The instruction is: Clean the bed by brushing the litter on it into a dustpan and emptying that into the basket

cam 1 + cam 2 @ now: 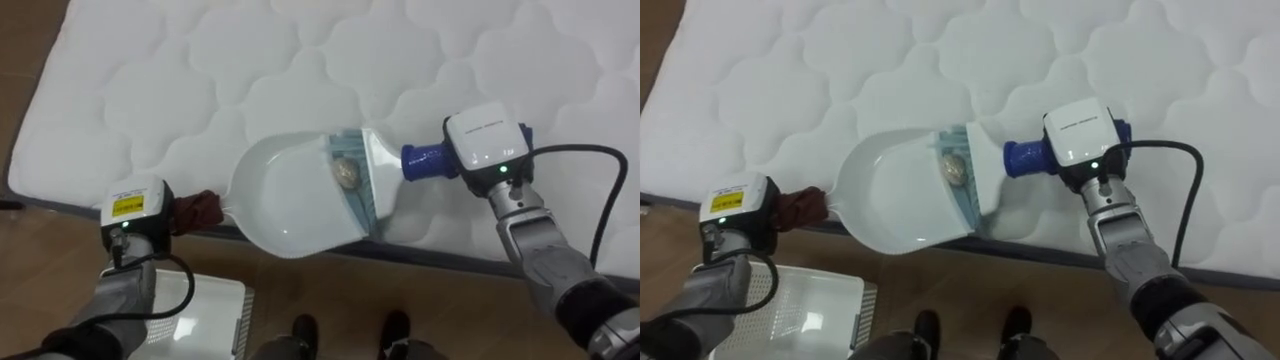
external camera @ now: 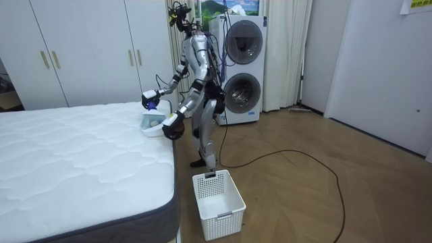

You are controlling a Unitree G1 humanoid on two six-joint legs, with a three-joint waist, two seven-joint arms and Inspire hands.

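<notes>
The white dustpan [image 1: 285, 200] holds one small crumpled beige wad [image 1: 346, 172], which sits just inside its mouth against the bristles of the brush [image 1: 372, 170]. The pan lies at the near edge of the bed [image 1: 200, 80], part of it hanging out past the mattress edge. Its long axis runs along that edge: the dark red handle points to the robot's left and the open mouth to its right. The brush lies in the same line, head at the pan's mouth and blue handle pointing right.

The left hand [image 1: 135, 207] is closed on the red handle. The right hand [image 1: 486, 145] is clamped round the blue handle, whose end pokes out the far side.

The eye views show the wad; in the room view it is too small to tell. The room view shows the robot standing upright at the bedside, a white basket [image 2: 233, 214] on the wooden floor near its feet, and stacked washing machines [image 2: 241, 61] behind it.
</notes>
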